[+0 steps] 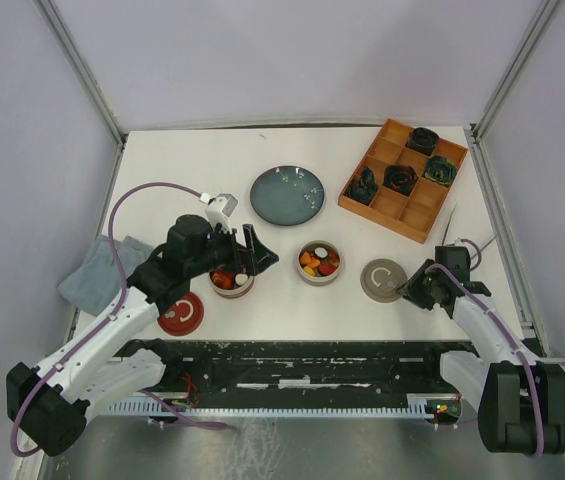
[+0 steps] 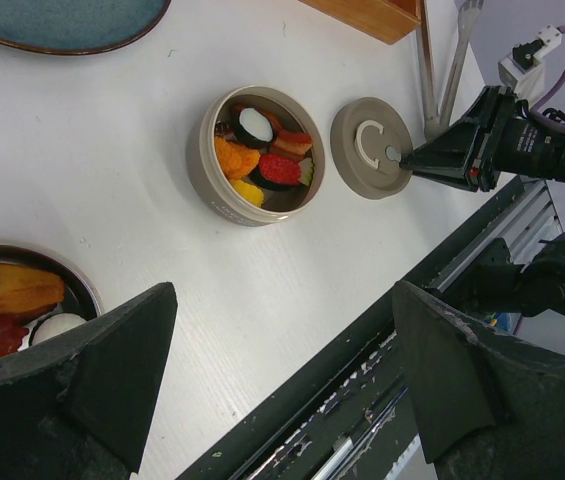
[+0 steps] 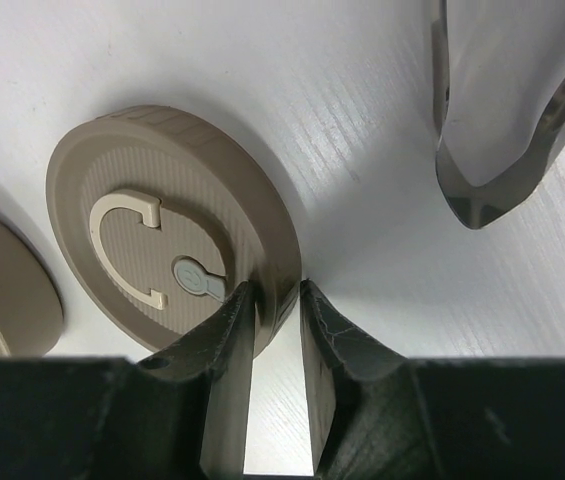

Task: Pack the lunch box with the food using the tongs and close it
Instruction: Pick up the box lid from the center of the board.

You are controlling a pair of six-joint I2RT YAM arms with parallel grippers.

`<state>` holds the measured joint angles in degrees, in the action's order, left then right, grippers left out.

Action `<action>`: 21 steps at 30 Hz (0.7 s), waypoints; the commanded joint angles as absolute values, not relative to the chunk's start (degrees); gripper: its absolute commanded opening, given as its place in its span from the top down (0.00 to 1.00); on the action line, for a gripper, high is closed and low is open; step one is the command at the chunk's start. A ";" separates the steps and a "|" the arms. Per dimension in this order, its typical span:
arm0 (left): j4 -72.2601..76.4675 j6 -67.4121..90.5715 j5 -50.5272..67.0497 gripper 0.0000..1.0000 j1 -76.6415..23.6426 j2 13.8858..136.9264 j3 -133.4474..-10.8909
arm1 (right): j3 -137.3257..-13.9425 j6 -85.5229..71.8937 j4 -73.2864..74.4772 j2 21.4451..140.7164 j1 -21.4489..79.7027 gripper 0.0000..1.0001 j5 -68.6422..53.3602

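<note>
The lunch box, a round beige tub, stands open with orange, red, white and yellow food inside. Its beige lid lies flat to the right. My right gripper has its fingers closed over the lid's rim, one finger on top and one against the edge. The silver tongs lie on the table just beyond the lid. My left gripper hangs open and empty beside a second tub of food.
A red lid lies near the front edge. A blue-grey plate sits at the back centre. An orange divided tray holding dark rosettes is at the back right. A grey cloth lies at the left edge.
</note>
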<state>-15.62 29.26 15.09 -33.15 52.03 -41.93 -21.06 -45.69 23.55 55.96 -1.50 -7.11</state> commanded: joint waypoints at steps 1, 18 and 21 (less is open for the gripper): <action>-11.97 28.21 15.63 0.06 -33.26 51.98 -42.71 | -20.34 -46.25 22.61 56.46 -1.35 0.69 -3.86; -12.13 28.39 15.42 0.06 -33.23 51.15 -42.55 | -20.04 -44.84 21.66 54.77 -1.32 1.00 -5.96; -12.17 28.30 15.42 0.06 -33.27 51.45 -42.63 | -20.06 -44.58 21.33 54.30 -1.35 1.00 -6.75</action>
<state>-14.83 29.26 15.09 -33.15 52.01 -41.93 -20.71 -45.76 22.06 55.40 -1.50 -6.98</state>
